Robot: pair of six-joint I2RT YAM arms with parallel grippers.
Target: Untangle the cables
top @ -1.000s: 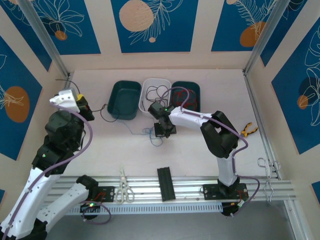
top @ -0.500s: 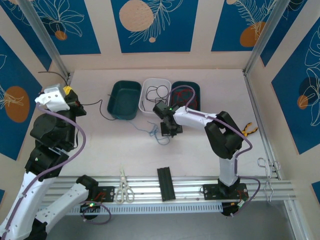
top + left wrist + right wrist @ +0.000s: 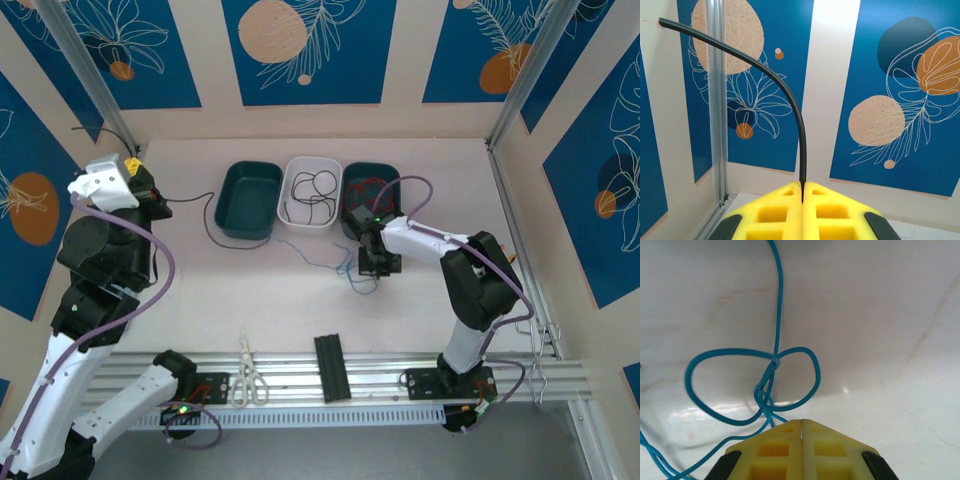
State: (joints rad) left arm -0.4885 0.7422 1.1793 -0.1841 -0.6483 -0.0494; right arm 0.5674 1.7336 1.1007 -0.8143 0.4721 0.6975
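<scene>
My left gripper (image 3: 158, 205) is at the far left of the table, shut on a black cable (image 3: 190, 204). That cable runs right along the table to a bend in front of the dark teal tray (image 3: 248, 198). In the left wrist view the black cable (image 3: 799, 115) rises from the closed yellow fingertips (image 3: 790, 192). My right gripper (image 3: 372, 270) sits low in front of the right teal tray (image 3: 350, 195), shut on a blue cable (image 3: 310, 255). The blue cable (image 3: 755, 390) forms a knotted double loop just ahead of the gripper (image 3: 801, 424). Red cables (image 3: 372, 188) lie in the right tray.
A white tray (image 3: 292, 170) between the teal ones holds a loose black cable loop (image 3: 318, 185). Scissors (image 3: 246, 382) and a black block (image 3: 332, 367) rest on the front rail. Metal hooks (image 3: 535, 350) hang at the right. The side wall is close to my left arm.
My right gripper has moved right, dragging the blue knot with it. My left gripper has moved up, lifting the black cable.
</scene>
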